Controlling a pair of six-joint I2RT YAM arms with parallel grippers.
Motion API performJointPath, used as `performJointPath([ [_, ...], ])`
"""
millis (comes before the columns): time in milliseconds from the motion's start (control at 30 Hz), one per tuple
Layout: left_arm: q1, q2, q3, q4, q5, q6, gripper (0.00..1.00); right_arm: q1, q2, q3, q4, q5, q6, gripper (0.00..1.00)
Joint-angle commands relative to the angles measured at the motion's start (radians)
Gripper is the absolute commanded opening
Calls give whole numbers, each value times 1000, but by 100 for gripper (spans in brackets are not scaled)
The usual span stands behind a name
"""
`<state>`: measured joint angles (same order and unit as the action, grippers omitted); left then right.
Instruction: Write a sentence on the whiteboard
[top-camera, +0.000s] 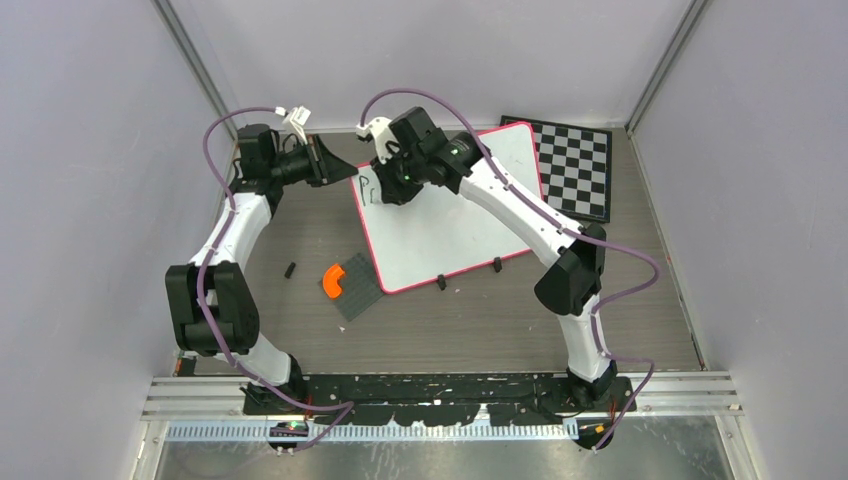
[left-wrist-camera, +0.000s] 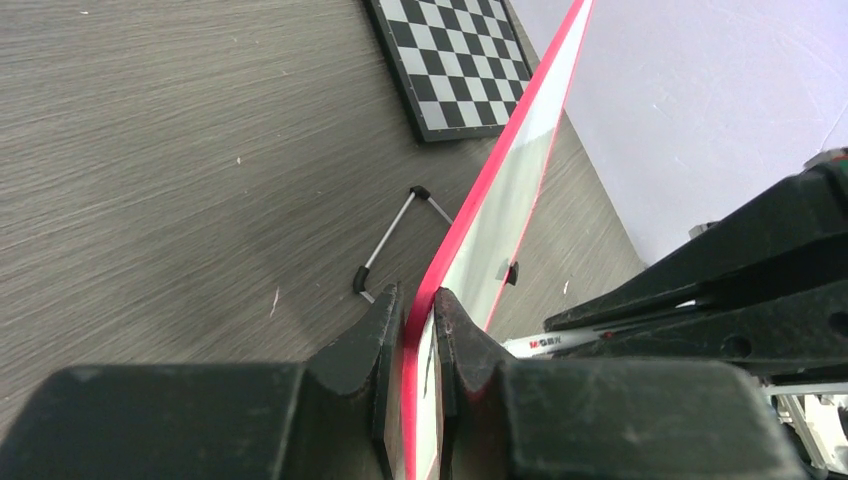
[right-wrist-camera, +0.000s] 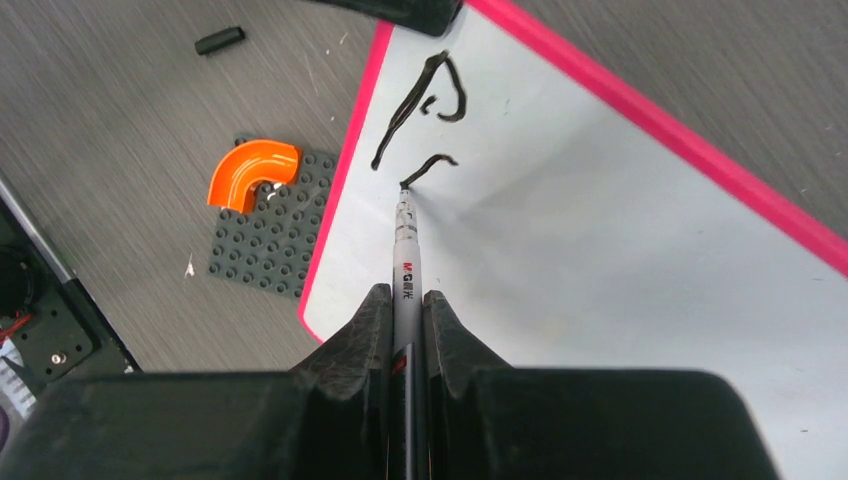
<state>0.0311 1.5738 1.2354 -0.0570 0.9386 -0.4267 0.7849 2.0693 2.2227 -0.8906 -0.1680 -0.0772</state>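
The left pincer (left-wrist-camera: 420, 330) is clamped on the red-pink rim of the whiteboard (top-camera: 440, 235), which sits mid-worktop (top-camera: 300, 230), its sentence (right-wrist-camera: 402, 120) just a few black strokes near that corner, where the right pincer (right-wrist-camera: 408, 310), clamped on a marker (right-wrist-camera: 405, 240), touches its tip, a chessboard (top-camera: 572, 165) lying farther right.

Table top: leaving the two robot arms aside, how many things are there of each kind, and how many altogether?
Boards: 2, the whiteboard and the chessboard
Plates: 1, the grey studded plate
Curved pieces: 1, the orange curved piece on that plate
Markers: 1, the marker, its tip on the whiteboard
Small bits: 1, the small black piece
Total: 6
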Motion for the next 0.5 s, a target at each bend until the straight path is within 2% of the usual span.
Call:
performJointPath([
  [0,-7,-36,6,-5,19,2,0,2,-49,-36,24,29,-28,0],
  [467,-10,-38,5,-4,16,3,0,-24,-72,-10,25,100,-39,0],
])
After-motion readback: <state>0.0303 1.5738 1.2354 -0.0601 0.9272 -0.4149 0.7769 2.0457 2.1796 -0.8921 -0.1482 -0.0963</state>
